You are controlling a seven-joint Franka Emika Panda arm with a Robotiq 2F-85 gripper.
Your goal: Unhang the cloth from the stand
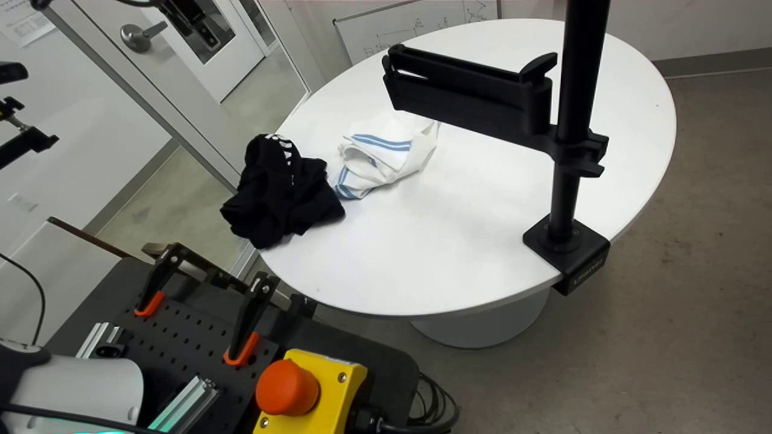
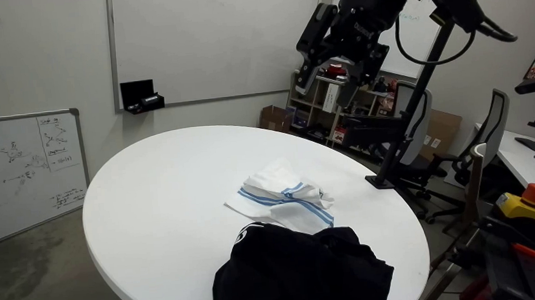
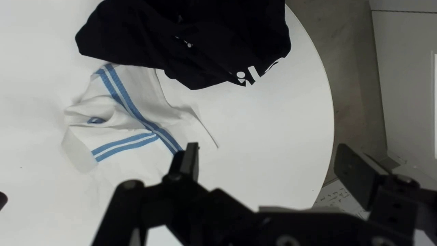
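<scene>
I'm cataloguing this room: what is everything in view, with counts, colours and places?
Table: one, white, central.
Cloth: one, white with blue stripes, on the table.
Bundled fabric: one, black with white print, beside the cloth.
Stand: one, black, at the table's edge.
Worktop: one, dark, near the table.
Button box: one, yellow and orange, on the worktop.
Clamps: two, black and orange, on the worktop.
Metal profiles: several, silver, on the worktop.
Whiteboards: at least two, white, along walls.
Shelving: one, pale, beyond the table.
Cardboard boxes: at least two, brown, beyond the table.
Chairs: at least two, black and grey, beyond the stand.
Desk: one, white, near chairs.
Arm: one, partly visible, grey, by the worktop.
Hand: one, black, open, above table level.
</scene>
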